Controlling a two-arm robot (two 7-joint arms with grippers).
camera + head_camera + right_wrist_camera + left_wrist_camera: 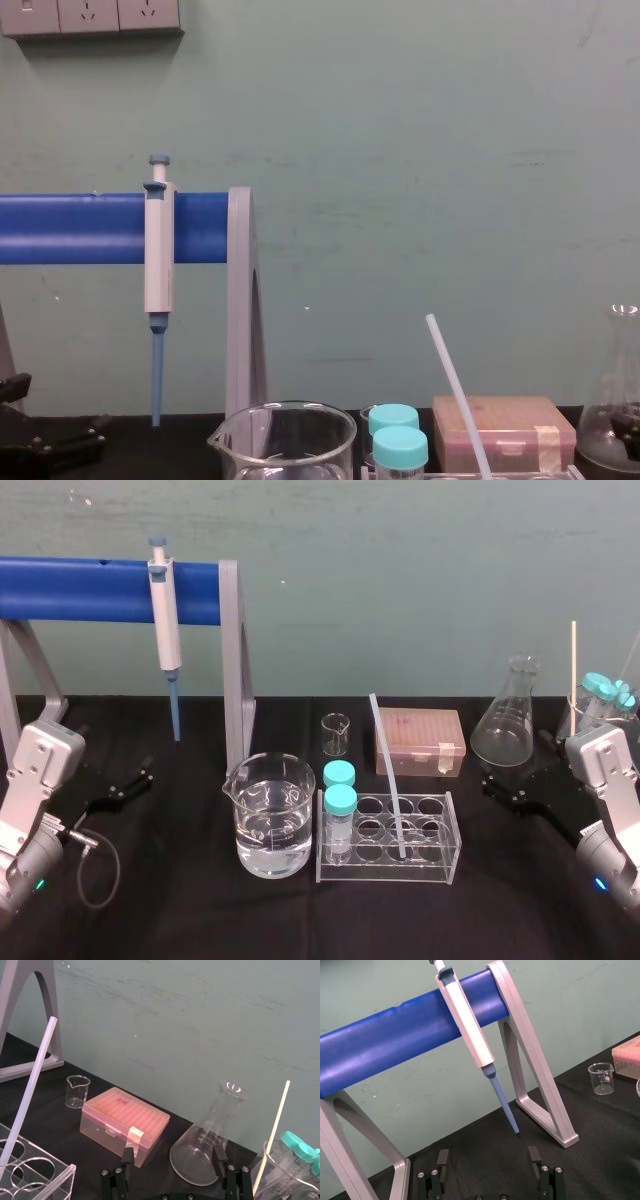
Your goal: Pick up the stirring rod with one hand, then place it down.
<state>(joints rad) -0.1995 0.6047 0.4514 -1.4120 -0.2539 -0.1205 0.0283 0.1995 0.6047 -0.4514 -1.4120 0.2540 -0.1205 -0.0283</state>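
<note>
— Head view: where is the stirring rod [388,775]?
— Lower centre, leaning in the clear rack [452,852]; left gripper [122,791] lower left, right gripper [505,795] lower right, both well apart from it.
— Wrist views?
— Each pair of jaws is spread wide, holding nothing (rod at the left edge of the right one).
— Chest view?
— Rod lower right. Probably light, stiff, slippery, maybe fragile; I would pinch its free upper part.

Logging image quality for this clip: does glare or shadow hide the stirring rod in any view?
No. Head view: even light, the stirring rod pale against the black cloth, its lower end seen through the clear tube rack, small highlights on the water beaker. Right wrist view: rod plain against the grey stand and black cloth, no glare. Chest view: rod plain, its foot cut by the lower edge.
</note>
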